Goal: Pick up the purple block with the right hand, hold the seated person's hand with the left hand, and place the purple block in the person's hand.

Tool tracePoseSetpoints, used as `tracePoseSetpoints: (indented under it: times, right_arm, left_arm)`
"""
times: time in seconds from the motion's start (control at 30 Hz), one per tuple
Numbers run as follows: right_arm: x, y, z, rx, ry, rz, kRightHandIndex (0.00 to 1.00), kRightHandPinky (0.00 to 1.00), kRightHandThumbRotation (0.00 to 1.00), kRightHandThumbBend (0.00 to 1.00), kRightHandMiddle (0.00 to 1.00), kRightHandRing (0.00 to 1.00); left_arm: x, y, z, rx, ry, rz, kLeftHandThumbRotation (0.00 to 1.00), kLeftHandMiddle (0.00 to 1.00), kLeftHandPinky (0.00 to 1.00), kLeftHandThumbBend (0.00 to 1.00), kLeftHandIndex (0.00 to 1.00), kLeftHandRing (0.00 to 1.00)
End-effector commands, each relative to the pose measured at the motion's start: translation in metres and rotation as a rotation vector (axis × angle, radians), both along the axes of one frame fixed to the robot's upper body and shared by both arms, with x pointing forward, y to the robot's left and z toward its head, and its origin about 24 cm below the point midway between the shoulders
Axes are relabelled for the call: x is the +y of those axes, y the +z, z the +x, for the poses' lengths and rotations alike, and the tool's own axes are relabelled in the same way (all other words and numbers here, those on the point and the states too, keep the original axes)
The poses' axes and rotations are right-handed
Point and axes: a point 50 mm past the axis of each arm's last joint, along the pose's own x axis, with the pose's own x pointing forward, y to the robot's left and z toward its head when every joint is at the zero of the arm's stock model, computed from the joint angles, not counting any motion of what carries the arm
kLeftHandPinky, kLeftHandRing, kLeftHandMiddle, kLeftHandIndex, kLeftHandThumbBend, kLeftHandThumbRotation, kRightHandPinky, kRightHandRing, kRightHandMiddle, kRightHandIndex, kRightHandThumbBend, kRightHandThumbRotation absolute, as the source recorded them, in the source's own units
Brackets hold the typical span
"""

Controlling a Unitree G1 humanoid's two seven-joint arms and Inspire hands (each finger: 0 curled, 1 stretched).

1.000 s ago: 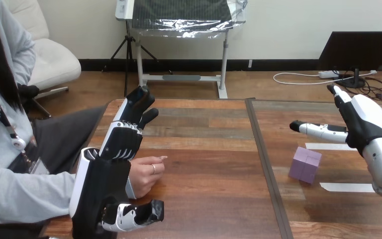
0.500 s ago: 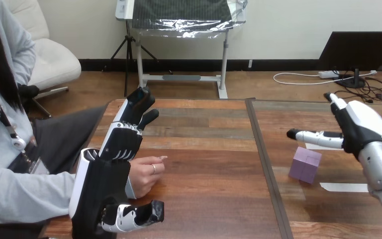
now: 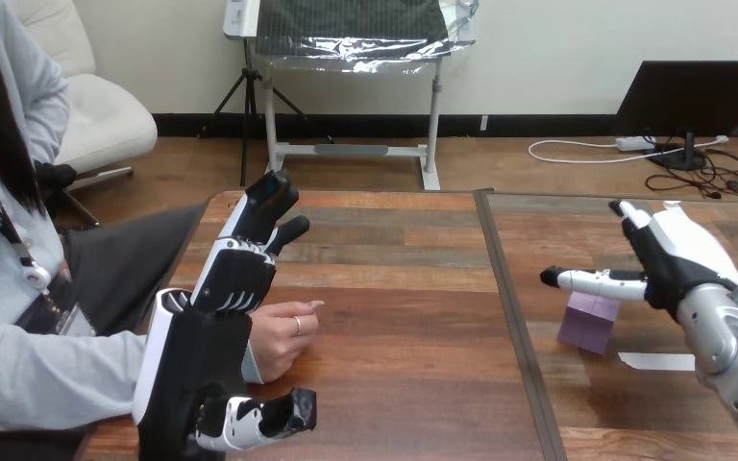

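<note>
Found the small purple cube-shaped block [image 3: 588, 325] on the wooden counter [image 3: 413, 317] at about eight o'clock from the white-and-black right hand [image 3: 682, 252], just beneath its thumb. Saw its fingers [image 3: 631, 217] straight, spread, gripping nothing. Judged the left hand [image 3: 197, 355], flat-fingered beside the person's hand [image 3: 283, 336], well apart from it.

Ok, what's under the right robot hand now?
The purple block sits on the table below the right robot hand, whose thumb hides the block's top edge. Contact cannot be told.
</note>
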Motion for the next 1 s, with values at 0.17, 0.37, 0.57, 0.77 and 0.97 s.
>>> tracePoseSetpoints:
  times: [0.17, 0.37, 0.57, 0.77, 0.97]
  right_arm:
    - [0.007, 0.002, 0.004, 0.004, 0.021, -0.006, 1.0, 1.0, 0.76, 1.0, 1.0, 1.0]
    - [0.009, -0.002, 0.003, 0.021, 0.029, -0.012, 1.0, 1.0, 0.75, 1.0, 1.0, 1.0]
    - [0.01, -0.006, 0.001, 0.048, 0.027, -0.01, 1.0, 1.0, 0.74, 1.0, 1.0, 1.0]
    - [0.012, -0.011, -0.002, 0.064, 0.025, -0.006, 1.0, 1.0, 0.74, 1.0, 1.0, 1.0]
    - [0.014, -0.016, -0.005, 0.074, 0.035, -0.019, 1.0, 1.0, 0.72, 1.0, 1.0, 1.0]
  left_arm:
    - [-0.003, 0.013, 0.005, -0.074, -0.007, -0.01, 0.63, 0.95, 0.87, 1.0, 0.93, 0.94]
    - [-0.004, 0.013, 0.004, -0.07, -0.009, -0.015, 0.62, 0.95, 0.87, 1.0, 0.93, 0.94]
    - [-0.005, 0.014, 0.002, -0.071, -0.005, -0.017, 0.63, 0.95, 0.88, 1.0, 0.93, 0.95]
    - [-0.006, 0.014, 0.001, -0.068, -0.002, -0.019, 0.64, 0.95, 0.88, 1.0, 0.93, 0.95]
    - [-0.007, 0.014, -0.001, -0.072, 0.003, -0.017, 0.66, 0.95, 0.89, 1.0, 0.93, 0.95]
